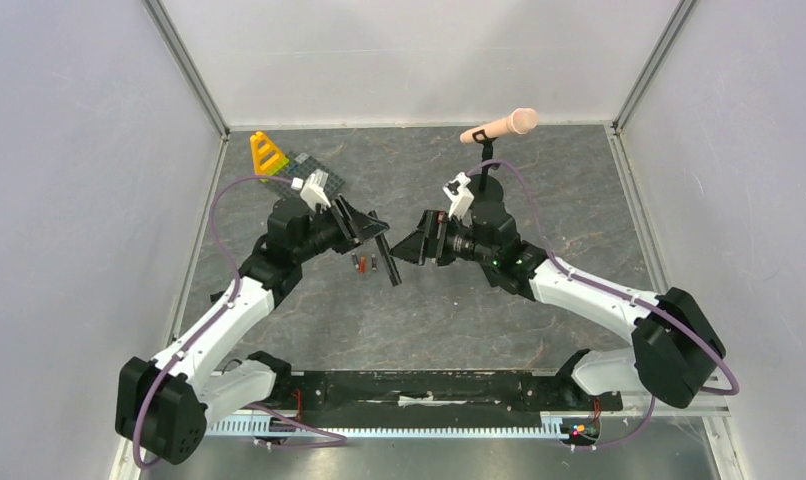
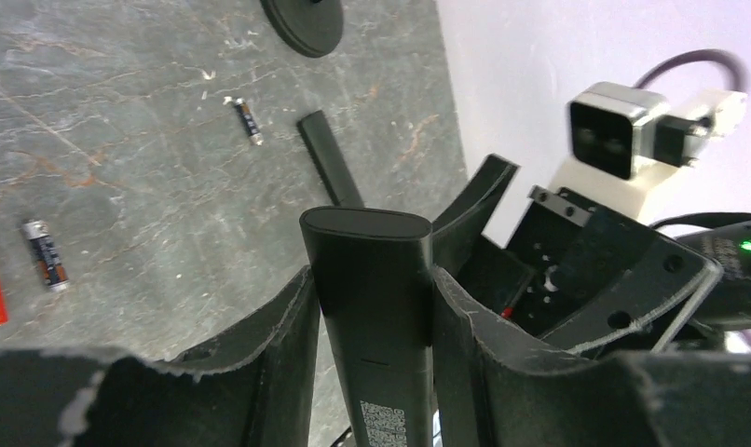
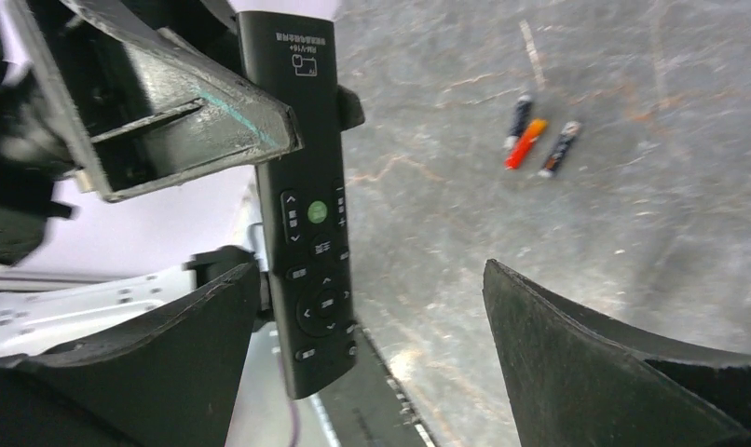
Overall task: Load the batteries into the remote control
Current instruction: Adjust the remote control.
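Observation:
My left gripper is shut on the slim black remote control and holds it above the table. In the left wrist view the remote stands between my fingers, its plain back with a QR code showing. In the right wrist view its button side shows. My right gripper is open and empty, facing the remote from the right, its jaws wide apart. Three batteries lie on the table below, one red-orange, two dark.
A narrow black strip lies on the table near another battery. A microphone on a stand is at the back, its round base near. A yellow toy and a grey plate are at the back left.

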